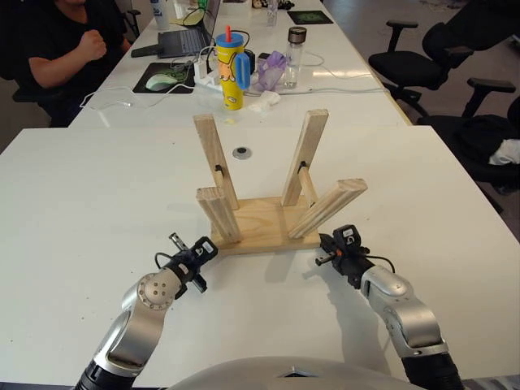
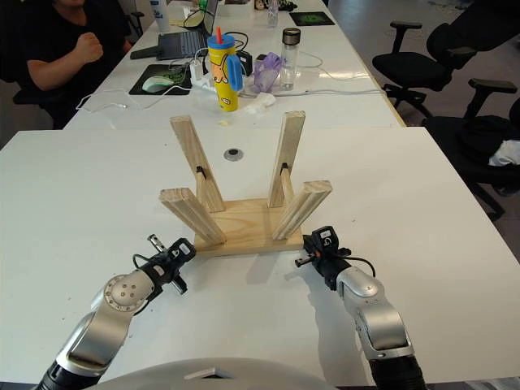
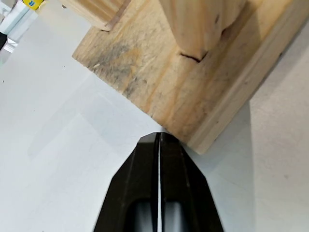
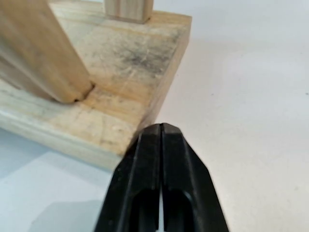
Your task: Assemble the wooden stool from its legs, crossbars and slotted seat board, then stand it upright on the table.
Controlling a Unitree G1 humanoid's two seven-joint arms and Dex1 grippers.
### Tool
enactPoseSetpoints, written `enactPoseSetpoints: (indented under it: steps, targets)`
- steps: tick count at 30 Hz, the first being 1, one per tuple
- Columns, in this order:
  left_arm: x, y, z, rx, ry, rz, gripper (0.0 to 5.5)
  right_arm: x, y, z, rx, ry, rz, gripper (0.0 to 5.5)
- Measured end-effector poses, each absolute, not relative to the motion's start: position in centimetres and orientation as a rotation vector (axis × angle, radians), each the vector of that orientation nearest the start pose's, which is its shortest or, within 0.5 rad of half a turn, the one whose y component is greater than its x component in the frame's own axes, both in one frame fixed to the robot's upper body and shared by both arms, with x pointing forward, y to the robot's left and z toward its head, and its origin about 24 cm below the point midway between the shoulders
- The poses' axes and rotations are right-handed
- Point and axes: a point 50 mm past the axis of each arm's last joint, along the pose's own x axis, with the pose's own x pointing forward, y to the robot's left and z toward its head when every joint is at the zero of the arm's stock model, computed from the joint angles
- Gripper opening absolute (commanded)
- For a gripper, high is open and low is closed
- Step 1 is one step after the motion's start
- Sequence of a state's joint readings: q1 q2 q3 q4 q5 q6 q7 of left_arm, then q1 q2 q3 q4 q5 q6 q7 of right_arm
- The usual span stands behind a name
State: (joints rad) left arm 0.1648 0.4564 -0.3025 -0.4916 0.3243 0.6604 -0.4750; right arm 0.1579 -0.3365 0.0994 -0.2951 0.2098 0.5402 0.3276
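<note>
Across the top of the frame, beyond the table seam: yellow cup (image 1: pixel 230 73) with a red straw, clear bottle (image 1: pixel 293 57), mouse (image 1: pixel 165 80) on a dark pad, open laptop (image 1: pixel 185 36). At upper right, 2 black office chairs (image 1: pixel 414 65). Just behind the woodwork, a small round grommet (image 1: pixel 241 153) set into the white table (image 1: pixel 81 211).

At centre of frame, wooden stool (image 2: pixel 288 154) resting upside down: seat board (image 1: pixel 264 223) flat on the table, legs (image 1: pixel 215 158) pointing up and splaying outward.

Left gripper (image 1: pixel 205 248) low at lower left of centre, arm rising from the bottom left edge, fingers pressed together, tip right at the board's near left corner. Right gripper (image 1: pixel 325 244) low at lower right of centre, arm rising from the bottom right edge, fingers likewise pressed together, tip just beside the near right corner. Touching the wood or not: impossible to tell for either.

Counted: 1 seat board, 4 legs (2 far, 2 near), 2 grippers.
</note>
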Motion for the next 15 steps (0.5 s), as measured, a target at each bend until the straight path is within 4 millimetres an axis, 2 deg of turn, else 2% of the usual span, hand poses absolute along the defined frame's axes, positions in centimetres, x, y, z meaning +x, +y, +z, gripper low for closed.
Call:
enactPoseSetpoints:
  steps: [5,8,11,15]
  targets:
    - [19.7,16.0,4.8,0.444,0.509,-0.568,0.01,20.5,-17.2,3.6,-0.07,0.5,0.451,0.0]
    - [19.5,16.1,6.2,0.358,0.496,-0.606,0.01,20.6,-17.8,5.0,-0.071,0.514,0.463,0.0]
    - [19.3,16.7,6.9,0.322,0.52,-0.632,0.01,21.0,-17.8,6.4,-0.066,0.504,0.487,0.0]
    - [19.0,17.9,8.9,0.337,0.558,-0.716,0.01,21.1,-17.9,8.0,-0.04,0.518,0.54,0.0]
